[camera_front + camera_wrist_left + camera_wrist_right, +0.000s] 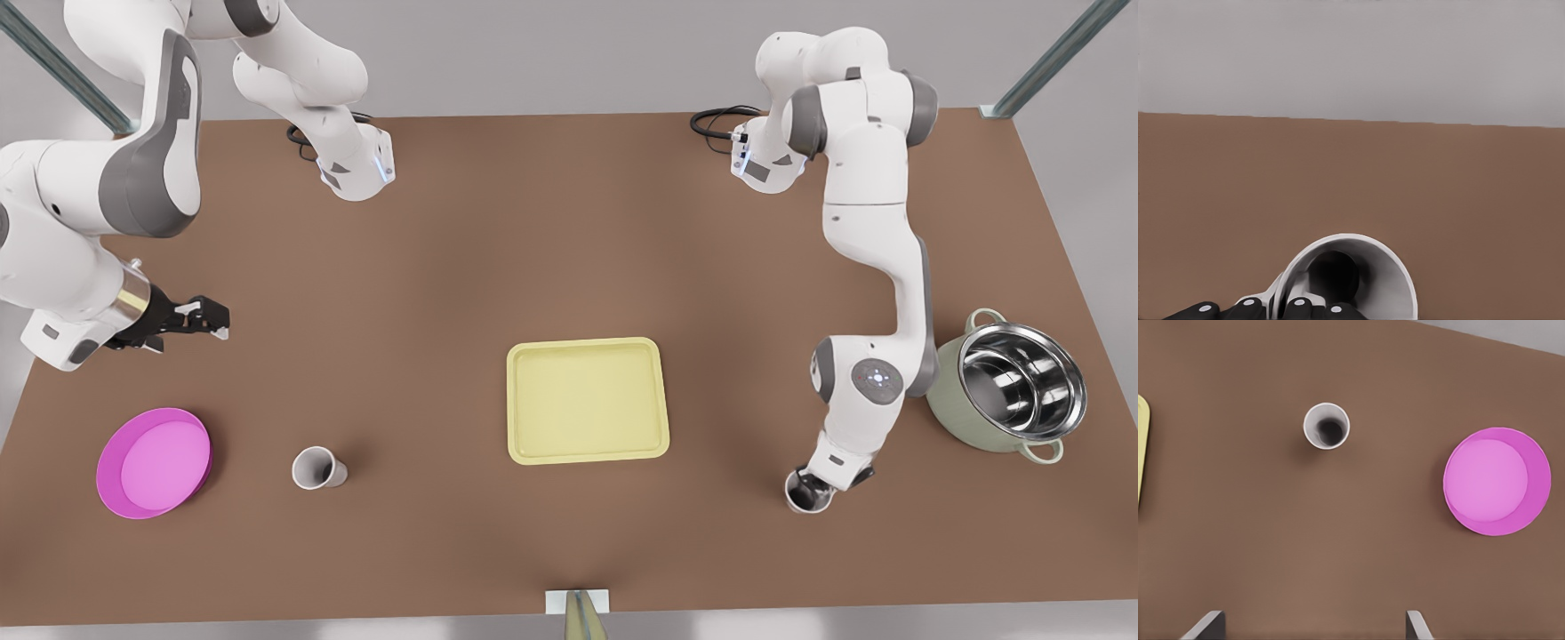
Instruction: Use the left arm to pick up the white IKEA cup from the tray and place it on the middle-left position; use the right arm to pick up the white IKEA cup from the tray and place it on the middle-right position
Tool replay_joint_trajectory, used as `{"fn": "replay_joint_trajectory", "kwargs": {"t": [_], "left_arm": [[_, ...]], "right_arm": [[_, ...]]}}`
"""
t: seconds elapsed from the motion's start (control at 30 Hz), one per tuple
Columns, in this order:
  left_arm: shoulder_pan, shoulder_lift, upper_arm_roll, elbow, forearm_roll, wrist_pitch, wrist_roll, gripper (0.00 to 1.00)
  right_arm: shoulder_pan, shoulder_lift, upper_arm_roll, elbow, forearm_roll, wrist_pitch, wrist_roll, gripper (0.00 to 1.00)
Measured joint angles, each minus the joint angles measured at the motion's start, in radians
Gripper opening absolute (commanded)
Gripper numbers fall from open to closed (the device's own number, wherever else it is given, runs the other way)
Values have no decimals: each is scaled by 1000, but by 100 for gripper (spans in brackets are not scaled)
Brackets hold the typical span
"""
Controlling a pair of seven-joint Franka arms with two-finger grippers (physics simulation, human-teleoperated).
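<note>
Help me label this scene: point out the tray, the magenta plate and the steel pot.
tray (587, 400), front view, bare floor.
magenta plate (153, 462), front view, inner face.
steel pot (1022, 380), front view, shiny inside.

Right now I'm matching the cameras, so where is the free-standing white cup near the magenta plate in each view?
Front view: free-standing cup, just to the front view's right of the magenta plate.
Right wrist view: same cup, between the plate and the tray.
Left wrist view: that is the other cup, at the left gripper.
Shared landmark: the magenta plate.
</note>
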Motion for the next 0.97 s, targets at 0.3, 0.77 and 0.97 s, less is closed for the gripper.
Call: {"fn": "replay_joint_trajectory", "kwargs": {"t": [0.3,0.77,0.97], "left_arm": [[21,9,-35,-25,-136,55,59,24],[12,-468,-7,-46,-90,-394,166,100],[11,-584,-13,-40,-24,-770,199,100]], "right_arm": [[-10,23,-21,17,0,-3,3,100],[-16,23,-24,27,-2,-39,5,100],[-16,23,-24,27,-3,-43,6,100]]}}
